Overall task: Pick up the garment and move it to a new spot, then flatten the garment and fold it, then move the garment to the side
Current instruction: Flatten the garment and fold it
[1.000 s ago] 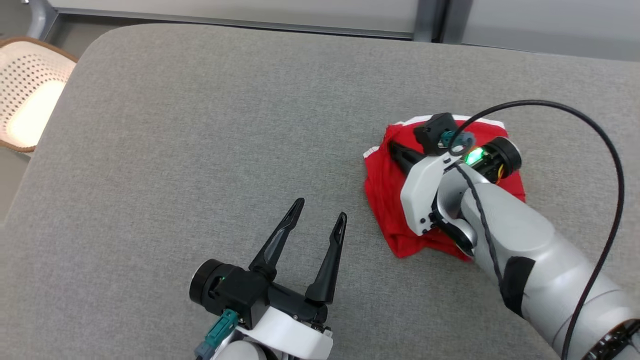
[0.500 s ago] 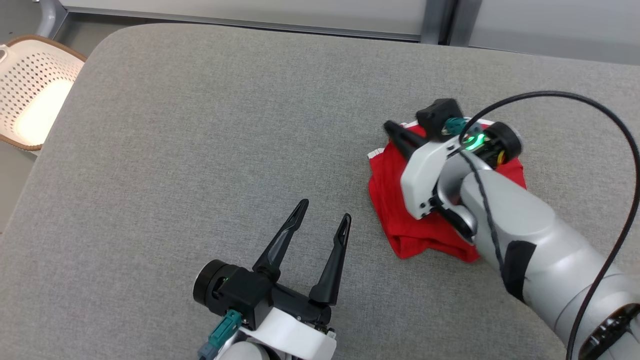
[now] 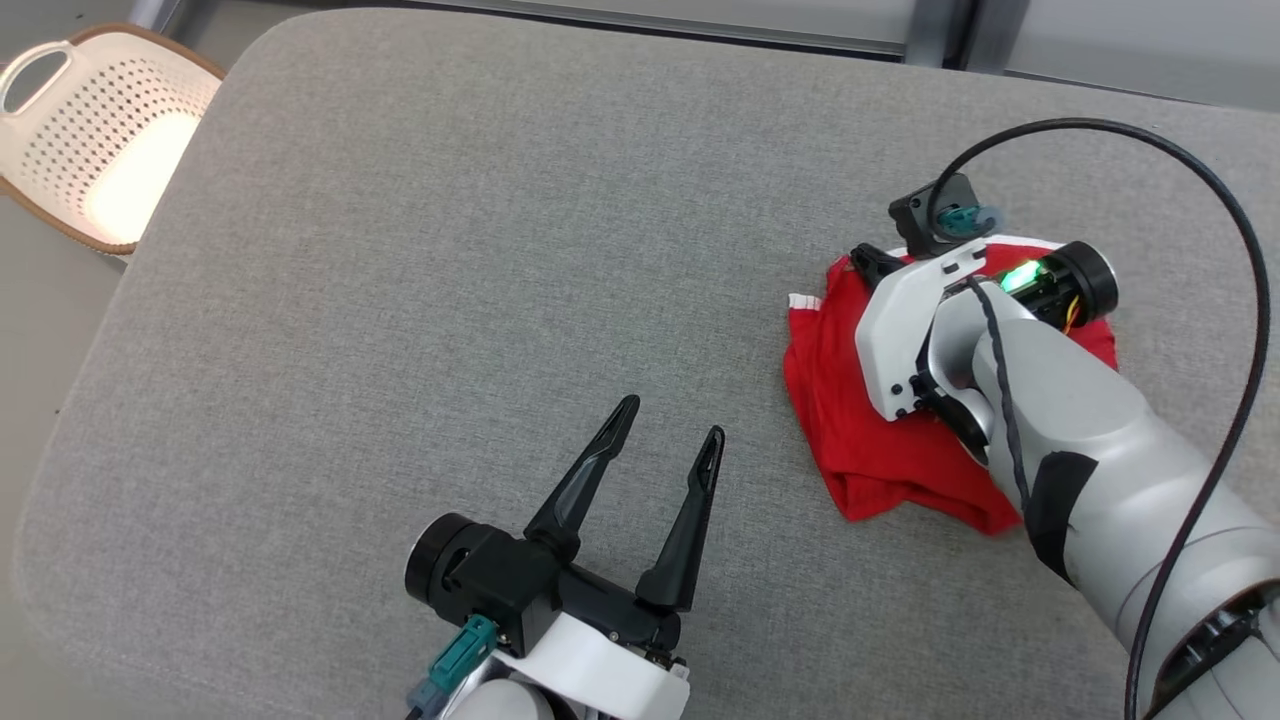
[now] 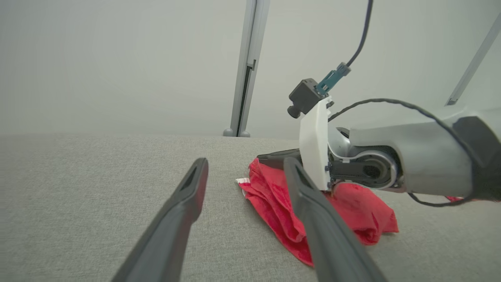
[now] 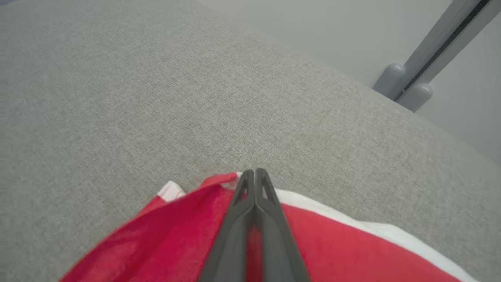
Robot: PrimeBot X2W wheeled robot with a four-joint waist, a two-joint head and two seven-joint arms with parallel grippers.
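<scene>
The red garment [image 3: 850,440] with white trim lies bunched in a rough fold on the right half of the grey padded table [image 3: 400,250]. My right gripper [image 3: 862,260] is shut, its two fingers pressed together and lying on top of the cloth. Their tips reach the garment's far edge [image 5: 176,235], as the right wrist view shows at the gripper [image 5: 255,172]; nothing is visibly pinched between them. My left gripper [image 3: 671,420] hovers open over bare table, left of the garment and nearer me. In the left wrist view the garment [image 4: 270,196] lies just beyond my open left gripper [image 4: 246,162].
A white perforated basket [image 3: 100,130] stands off the table's far left corner. A grey post [image 4: 244,66] rises behind the table's far edge. The right arm's black cable [image 3: 1240,300] loops over the table's right side.
The head camera has shifted, so the whole picture moved right. My shut right gripper has slid across the garment toward its far edge. The left gripper stays open in place.
</scene>
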